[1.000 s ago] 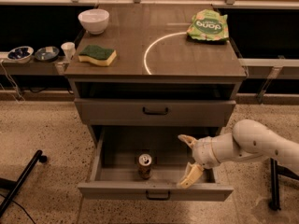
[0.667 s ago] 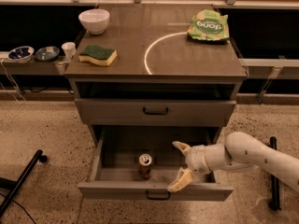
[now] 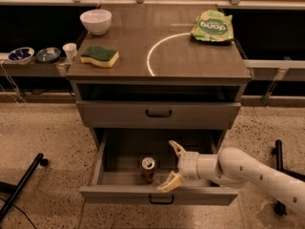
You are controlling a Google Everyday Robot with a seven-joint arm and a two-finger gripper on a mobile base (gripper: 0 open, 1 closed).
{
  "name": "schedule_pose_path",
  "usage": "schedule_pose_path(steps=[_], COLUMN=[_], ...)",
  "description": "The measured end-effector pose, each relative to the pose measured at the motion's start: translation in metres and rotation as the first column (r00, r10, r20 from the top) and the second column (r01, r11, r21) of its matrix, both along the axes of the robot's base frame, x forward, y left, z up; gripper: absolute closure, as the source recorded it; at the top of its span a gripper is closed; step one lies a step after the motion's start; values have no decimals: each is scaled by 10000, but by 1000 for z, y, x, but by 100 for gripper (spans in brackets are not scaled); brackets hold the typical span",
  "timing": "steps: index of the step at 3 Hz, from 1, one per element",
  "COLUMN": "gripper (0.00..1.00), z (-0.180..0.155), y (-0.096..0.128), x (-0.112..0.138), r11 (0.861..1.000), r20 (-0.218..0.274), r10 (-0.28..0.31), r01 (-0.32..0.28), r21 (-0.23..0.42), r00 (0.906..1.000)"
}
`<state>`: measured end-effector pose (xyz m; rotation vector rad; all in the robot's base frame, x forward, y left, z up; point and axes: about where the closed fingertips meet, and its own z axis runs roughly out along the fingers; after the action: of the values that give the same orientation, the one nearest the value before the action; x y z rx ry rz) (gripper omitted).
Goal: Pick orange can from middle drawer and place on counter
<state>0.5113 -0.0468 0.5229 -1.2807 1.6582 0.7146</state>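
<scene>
The orange can point(image 3: 148, 171) is being borne upright on the open middle drawer's point(image 3: 119, 193) floor. The gripper point(image 3: 172, 167) is being held just right of it, fingers point(image 3: 170, 182) spread wide

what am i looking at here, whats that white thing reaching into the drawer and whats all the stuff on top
The white thing is a robot arm coming in from the right, ending in a two-finger claw. The pictures are all taken from in front and looking down on a grey cabinet. Its lower drawer is pulled open, and a small orange can stands upright inside. The claw sits in the drawer just right of the can, fingers spread, holding nothing. On the cabinet's top lie a white bowl, a green-and-yellow sponge and a green snack bag. The drawer above is shut. A side shelf on the left carries two small bowls and a cup.
</scene>
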Motion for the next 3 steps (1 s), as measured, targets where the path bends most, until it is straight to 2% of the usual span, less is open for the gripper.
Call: schedule_pose_path(steps=[1,2,3], gripper=[0,15,23], z=[-12,-34,-58], y=[11,26,49], x=[23,36,38], r11=[9983,9976,9994], r20=[410,81,-468], r10=[-586,-682,-337], r01=[588,682,333], r21=[-43,-69,-100], r00=[9974,9976,9983])
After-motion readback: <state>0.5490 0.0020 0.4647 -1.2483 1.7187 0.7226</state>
